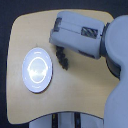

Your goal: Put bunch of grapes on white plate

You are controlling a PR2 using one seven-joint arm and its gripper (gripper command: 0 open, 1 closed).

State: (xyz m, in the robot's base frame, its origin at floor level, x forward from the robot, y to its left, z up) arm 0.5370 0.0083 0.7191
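A round glossy white plate [37,69] lies on the wooden table [30,30] toward the exterior view's left, with nothing on it. The bunch of grapes [62,57], a dark narrow cluster, hangs or lies just to the right of the plate's rim. Directly above the bunch is the grey arm's end, and my gripper [59,46] meets the top of the cluster. The fingers are hidden by the arm's housing, so their state does not show. The lower end of the bunch reaches the table's surface near its shadow.
The large grey robot body [117,75] fills the exterior view's right side. The table's front edge runs near the bottom, with dark floor [7,75] beyond its left edge.
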